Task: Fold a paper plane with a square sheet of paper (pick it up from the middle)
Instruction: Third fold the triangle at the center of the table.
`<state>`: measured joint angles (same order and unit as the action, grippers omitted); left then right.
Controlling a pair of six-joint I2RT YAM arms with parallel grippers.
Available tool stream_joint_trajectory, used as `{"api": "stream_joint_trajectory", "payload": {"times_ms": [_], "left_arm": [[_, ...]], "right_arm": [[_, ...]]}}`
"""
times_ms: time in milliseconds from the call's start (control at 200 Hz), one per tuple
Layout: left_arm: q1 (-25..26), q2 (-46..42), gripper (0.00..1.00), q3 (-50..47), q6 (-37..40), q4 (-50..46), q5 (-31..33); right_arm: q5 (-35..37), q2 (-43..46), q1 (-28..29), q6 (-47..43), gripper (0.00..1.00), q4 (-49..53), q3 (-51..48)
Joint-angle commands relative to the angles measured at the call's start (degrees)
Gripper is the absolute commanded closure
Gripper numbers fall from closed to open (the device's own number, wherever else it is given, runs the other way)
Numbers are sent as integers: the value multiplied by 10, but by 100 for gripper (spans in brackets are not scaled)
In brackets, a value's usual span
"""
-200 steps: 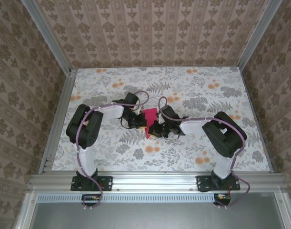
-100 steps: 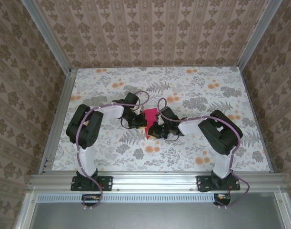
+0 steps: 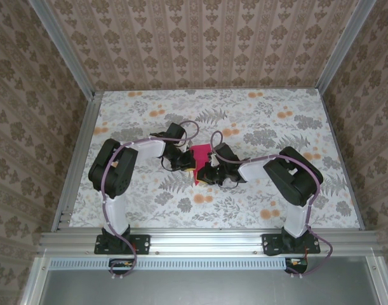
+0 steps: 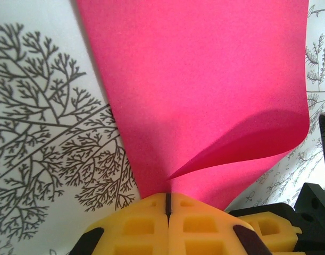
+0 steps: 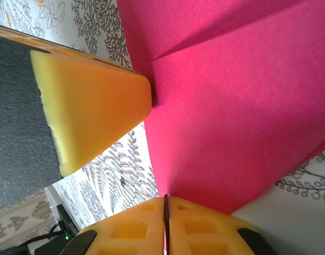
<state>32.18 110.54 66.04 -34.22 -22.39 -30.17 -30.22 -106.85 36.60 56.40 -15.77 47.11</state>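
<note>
Two robot arms are gripping a piece of matte magenta paper (image 3: 201,154) over the middle of a bench (image 3: 276,121) covered in a grey-and-orange floral print. The left hand (image 4: 167,197) is pressing its yellow, waffle-moulded fingers together on the paper's narrow end, their seam showing as one thin dark line. The right hand (image 5: 165,201) is likewise clamping the paper's edge, with a narrow gap between its fingers.

From above, the paper is forming a tapered wedge, its long axis running near to far: the broad end is facing the back wall and the point is aiming toward the arm bases. In the left wrist view, the thin sheet is fanning out flat from the grip while one side is curling over in a soft, uncreased flap. In the right wrist view, the flap's free edge is crossing the upper part of the paper.

The two hands are crowding each other, and a blunt yellow finger (image 5: 93,101) of the left hand is touching the paper beside the right hand's grip. Purple cables (image 3: 194,125) are looping over both wrists. Aluminium rails (image 3: 76,165) and damask-patterned walls (image 3: 206,44) are enclosing the bench.
</note>
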Motion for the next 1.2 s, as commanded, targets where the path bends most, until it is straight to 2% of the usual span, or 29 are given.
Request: {"api": "stream_joint_trajectory", "payload": {"times_ms": [0,220,685,850,1010,1195], "left_arm": [[2,14,100,1,7,-17,24],[2,15,100,-3,3,-16,28],[4,9,100,-11,1,-12,27],[4,6,100,-11,2,-13,28],[3,5,100,-9,2,-13,28],[3,5,100,-7,4,-14,28]], "right_arm": [[-6,23,6,0,89,10,-14],[-2,34,22,-1,89,14,-19],[8,-20,27,9,89,30,14],[17,31,25,-7,89,40,13],[63,100,7,-51,87,108,11],[93,96,-18,-80,86,154,24]]}}
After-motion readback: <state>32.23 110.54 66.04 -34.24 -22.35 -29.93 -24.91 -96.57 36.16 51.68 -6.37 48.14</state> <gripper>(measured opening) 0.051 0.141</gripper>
